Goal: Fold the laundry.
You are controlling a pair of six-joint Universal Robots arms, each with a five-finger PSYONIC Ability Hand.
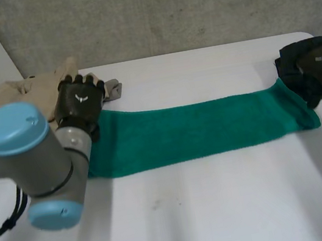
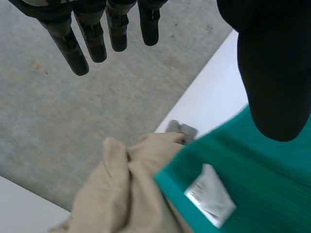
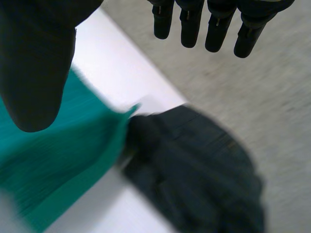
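Observation:
A green towel (image 1: 199, 129) lies across the table as a long, flat strip. My left hand (image 1: 81, 103) hovers over its left end at the far corner, open, with straight fingers (image 2: 73, 43) and the thumb (image 2: 274, 73) apart and nothing between them. Below it I see the towel's corner (image 2: 262, 179) with a white label (image 2: 209, 194). My right hand (image 1: 315, 63) is above the towel's right end, open as well, its thumb (image 3: 36, 63) over the green edge (image 3: 53, 165) and holding nothing.
A crumpled beige cloth (image 1: 26, 90) lies at the back left, touching the towel's corner (image 2: 121, 194). A small grey piece (image 1: 114, 90) sits beside it. A dark cloth (image 3: 194, 170) is heaped at the table's right edge, just past the towel's end.

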